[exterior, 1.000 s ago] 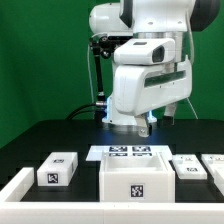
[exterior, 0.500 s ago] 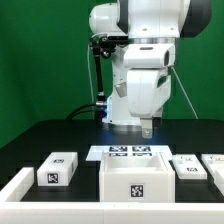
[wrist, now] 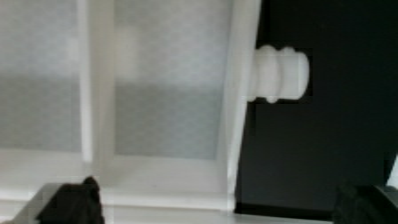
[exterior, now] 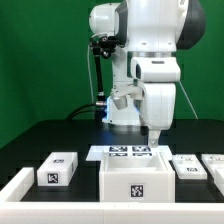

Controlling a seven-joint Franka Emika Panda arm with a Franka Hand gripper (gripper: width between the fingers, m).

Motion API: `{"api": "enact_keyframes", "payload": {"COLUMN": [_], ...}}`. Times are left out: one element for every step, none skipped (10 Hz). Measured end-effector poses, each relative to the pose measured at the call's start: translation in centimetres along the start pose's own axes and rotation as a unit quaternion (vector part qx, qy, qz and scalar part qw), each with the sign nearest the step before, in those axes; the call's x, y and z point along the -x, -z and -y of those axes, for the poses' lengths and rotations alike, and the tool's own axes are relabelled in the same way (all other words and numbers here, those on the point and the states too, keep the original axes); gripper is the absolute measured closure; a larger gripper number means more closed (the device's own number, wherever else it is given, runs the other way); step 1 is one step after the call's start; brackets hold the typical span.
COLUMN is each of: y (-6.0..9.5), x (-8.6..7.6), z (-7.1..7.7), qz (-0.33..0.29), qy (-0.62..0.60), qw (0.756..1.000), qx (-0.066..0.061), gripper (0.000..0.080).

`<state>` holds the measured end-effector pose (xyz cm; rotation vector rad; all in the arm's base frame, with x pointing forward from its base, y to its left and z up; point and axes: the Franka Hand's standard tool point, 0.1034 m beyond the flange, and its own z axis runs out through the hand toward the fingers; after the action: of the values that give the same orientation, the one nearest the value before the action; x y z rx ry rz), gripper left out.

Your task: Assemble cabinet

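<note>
The cabinet (exterior: 135, 181) is a large white box body with a black-and-white tag on its front face, at the front middle of the black table. In the wrist view its open inside with white dividing walls (wrist: 160, 90) fills most of the picture, and a small ribbed white knob (wrist: 279, 73) sticks out from its side wall. My gripper (exterior: 156, 138) hangs above the cabinet's rear, toward the exterior view's right, apart from it. In the wrist view the gripper (wrist: 222, 205) is open and empty, with only its dark fingertips (wrist: 71, 205) showing, spread wide.
The marker board (exterior: 130, 152) lies behind the cabinet. A small white tagged block (exterior: 57, 170) lies on the exterior view's left, and two more (exterior: 187, 168) (exterior: 214, 165) lie on its right. A white rail (exterior: 14, 187) runs along the front left corner.
The wrist and hand have swung slightly toward the exterior view's left and turned. The gripper now hangs lower, nearer the cabinet. No part on the table has moved.
</note>
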<state>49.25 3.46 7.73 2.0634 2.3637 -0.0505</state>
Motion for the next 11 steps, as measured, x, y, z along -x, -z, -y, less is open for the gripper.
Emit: {"api": "enact_keyframes", "payload": {"y": [0.0,-0.3,-1.1,-1.9,-2.6,-3.3,-3.8,-4.4,-5.0,-5.4,-5.5], "x": [0.0,0.1,0.3,0.4,0.3,0.4,0.7,0.7,0.5,0.3,0.3], "z": [0.0,0.1,0.4,0.4,0.7,0.9,1.1,1.2,1.5,1.5,1.5], "qz": [0.000,0.000,0.000,-0.002,-0.003,-0.004,-0.006,-0.007,-0.008,-0.009,-0.009], "qy": [-0.002,-0.007,-0.024,-0.034,-0.042,-0.042,-0.044,-0.045,-0.048,-0.054,-0.058], "qw": [1.000,1.000,1.000,0.999,0.999,0.998,0.998,0.998,0.998,0.997,0.997], "qx": [0.000,-0.004,-0.018,-0.023,-0.030,-0.035,-0.040,-0.044,-0.048,-0.046,-0.044], "gripper": [0.0150,0.0150,0.0150,0.0150,0.0150,0.0150,0.0150,0.0150,0.0150,0.0150,0.0150]}}
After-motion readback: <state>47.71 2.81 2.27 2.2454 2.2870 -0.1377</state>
